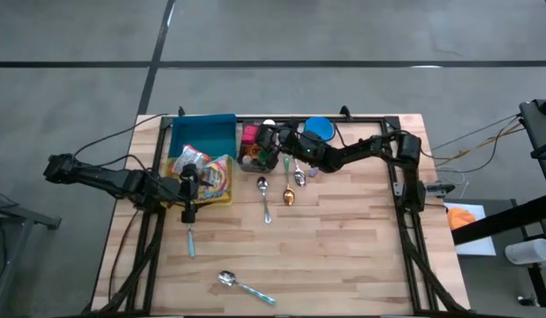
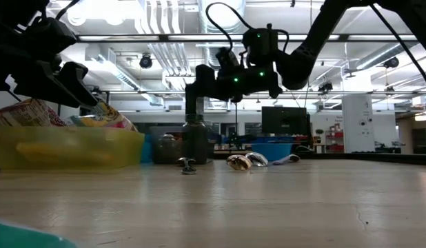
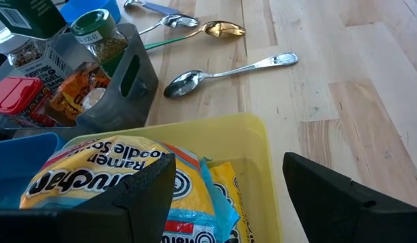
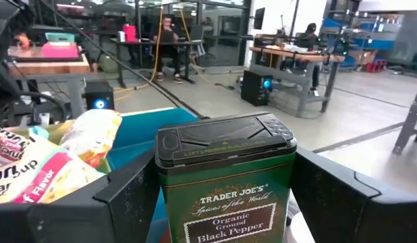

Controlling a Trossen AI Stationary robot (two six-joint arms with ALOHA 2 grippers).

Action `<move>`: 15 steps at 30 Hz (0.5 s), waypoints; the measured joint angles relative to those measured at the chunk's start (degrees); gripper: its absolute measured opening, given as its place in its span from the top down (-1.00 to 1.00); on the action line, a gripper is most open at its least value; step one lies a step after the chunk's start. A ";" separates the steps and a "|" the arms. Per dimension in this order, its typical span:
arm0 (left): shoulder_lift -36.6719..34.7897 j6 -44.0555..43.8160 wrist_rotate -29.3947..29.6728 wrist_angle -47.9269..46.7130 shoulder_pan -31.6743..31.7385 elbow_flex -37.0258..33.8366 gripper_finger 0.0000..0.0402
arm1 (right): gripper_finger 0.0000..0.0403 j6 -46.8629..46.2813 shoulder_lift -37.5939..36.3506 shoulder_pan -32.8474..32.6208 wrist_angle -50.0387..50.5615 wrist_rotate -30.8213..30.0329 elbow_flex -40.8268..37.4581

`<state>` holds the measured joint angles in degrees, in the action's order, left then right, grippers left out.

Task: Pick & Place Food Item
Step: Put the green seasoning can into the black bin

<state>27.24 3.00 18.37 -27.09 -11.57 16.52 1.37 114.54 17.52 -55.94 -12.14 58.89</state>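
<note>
- You see a pale, matt wooden table top.
- Your spoons are glossy metal.
- The yellow bin looks translucent plastic.
- The ramen packet is shiny, crinkled film.

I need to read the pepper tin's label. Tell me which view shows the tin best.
The right wrist view: the black pepper tin fills the frame between the right end effector's open fingers, label legible. The left wrist view shows only its dark green corner. In the high and low views I cannot pick it out of the caddy.
</note>
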 joint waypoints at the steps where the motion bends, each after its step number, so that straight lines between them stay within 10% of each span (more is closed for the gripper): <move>1: 0.00 -0.02 0.00 0.00 0.00 0.01 -0.35 | -0.46 -0.34 0.06 0.00 0.01 -0.02 0.01; 15: 0.00 -0.17 0.00 0.00 0.00 0.01 -0.35 | -0.46 -4.28 0.09 -0.18 -0.01 1.26 -0.96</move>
<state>27.24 2.83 18.37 -27.09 -11.57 16.53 -2.91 114.63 17.34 -55.96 -10.88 57.93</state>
